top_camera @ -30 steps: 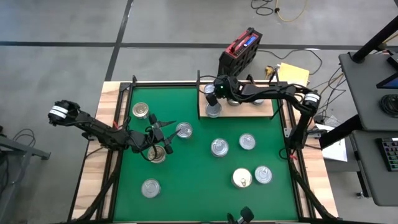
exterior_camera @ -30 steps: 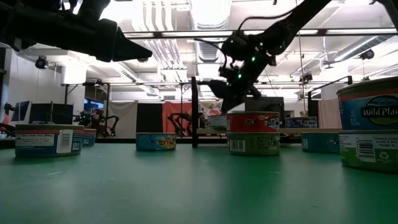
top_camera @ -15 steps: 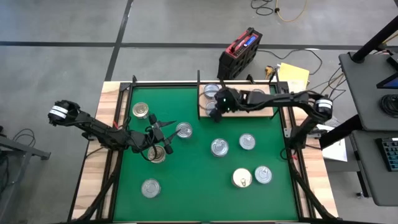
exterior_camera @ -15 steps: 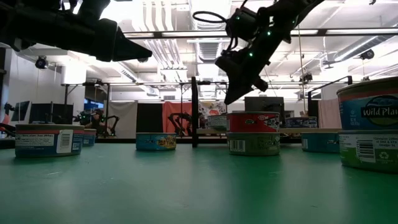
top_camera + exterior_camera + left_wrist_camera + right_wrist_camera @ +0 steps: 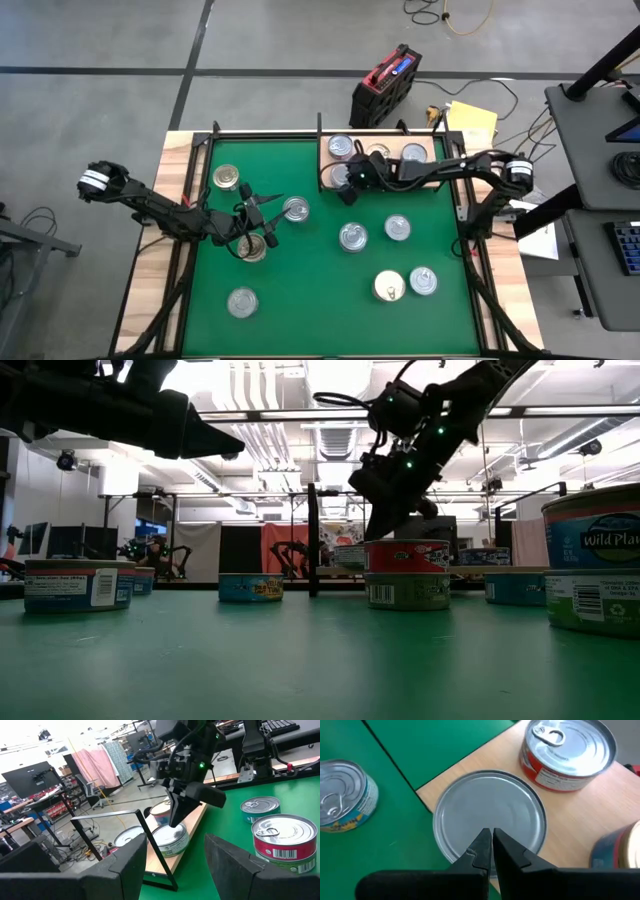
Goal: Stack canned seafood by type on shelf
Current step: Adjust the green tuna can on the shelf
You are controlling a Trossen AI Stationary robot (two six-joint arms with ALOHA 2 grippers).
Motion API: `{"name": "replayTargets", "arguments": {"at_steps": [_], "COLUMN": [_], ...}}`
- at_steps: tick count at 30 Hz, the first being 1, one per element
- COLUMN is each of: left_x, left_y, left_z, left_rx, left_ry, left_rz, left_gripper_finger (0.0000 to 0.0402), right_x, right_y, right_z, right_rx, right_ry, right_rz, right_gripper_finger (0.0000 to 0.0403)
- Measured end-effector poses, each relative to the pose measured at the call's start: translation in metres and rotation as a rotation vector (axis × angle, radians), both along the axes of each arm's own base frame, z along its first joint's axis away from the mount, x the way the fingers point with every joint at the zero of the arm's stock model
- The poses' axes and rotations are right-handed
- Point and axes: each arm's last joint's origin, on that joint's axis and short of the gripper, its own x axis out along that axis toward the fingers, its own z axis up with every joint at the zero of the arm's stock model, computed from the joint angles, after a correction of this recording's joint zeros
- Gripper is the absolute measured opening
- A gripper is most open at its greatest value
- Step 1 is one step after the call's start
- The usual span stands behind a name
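Right gripper hung just above the pale light-brown wooden shelf board at the far right corner of the green mat, fingers pressed together, empty. From its wrist camera the closed tips sat over the plain silvery top of a short round tin standing at the board's corner nearest the mat; can't tell from any view whether the tips touched the lid. A red-sided tin with a pull-tab lid stood just beside it on the same board, and part of a bluish-sided tin showed at the frame edge. A teal-sided pull-tab tin sat on the mat near the board's edge.

The high view showed more silvery-lidded tins along the board's far side, partly hidden by the arm.

Left gripper was over the left half of the mat, fingers spread apart, holding nothing. A silver-lidded tin lay just beside it and a gold-toned tin directly under the arm.

The rest of the cans were on the mat, singly or stacked two high: one at far left, two mid-mat, a gold-lidded one touching a silver one near right, and one near left.
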Motion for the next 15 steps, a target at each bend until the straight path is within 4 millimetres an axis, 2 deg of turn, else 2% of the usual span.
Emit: {"name": "replayTargets", "arguments": {"at_steps": [15], "left_x": [0.0], "left_y": [-0.0002], "left_z": [0.0], "left_rx": [0.0], "left_ry": [0.0], "left_rz": [-0.001], "left_gripper_finger": [0.0182], "right_x": [-0.0021], "right_y": [0.0002], "right_z": [-0.0046], "right_rx": [-0.003], "right_ry": [-0.004], "right_rz": [-0.009], "right_gripper_finger": [0.0009]}}
